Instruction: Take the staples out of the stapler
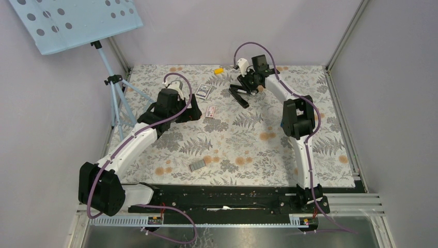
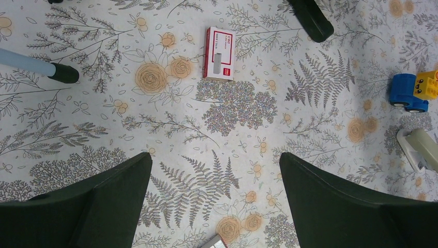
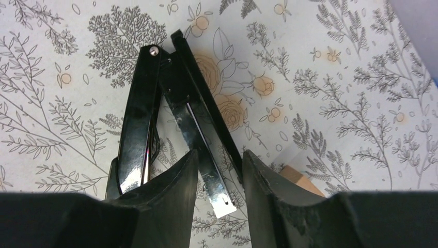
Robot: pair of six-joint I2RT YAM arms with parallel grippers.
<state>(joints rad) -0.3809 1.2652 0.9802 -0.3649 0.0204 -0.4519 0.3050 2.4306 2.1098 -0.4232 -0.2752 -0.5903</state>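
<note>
The black stapler (image 3: 155, 103) is splayed open at the table's far middle, hinge away from my right wrist camera. Its silver rail (image 3: 206, 170) runs back between my right gripper's fingers. My right gripper (image 3: 219, 157) is closed on the rail and the thin black arm beside it. In the top view the stapler (image 1: 238, 96) lies just under this gripper (image 1: 247, 87). A grey block of staples (image 1: 198, 165) lies on the cloth near the front. My left gripper (image 1: 198, 112) is open and empty above the cloth (image 2: 215, 157).
A red-and-white box (image 2: 219, 54) lies ahead of my left gripper, also in the top view (image 1: 210, 111). A blue printed box (image 1: 203, 91) and a blue-and-yellow toy (image 2: 413, 90) lie nearby. A wooden block (image 3: 302, 181) sits beside my right fingers. A tripod (image 1: 114, 85) stands at the far left.
</note>
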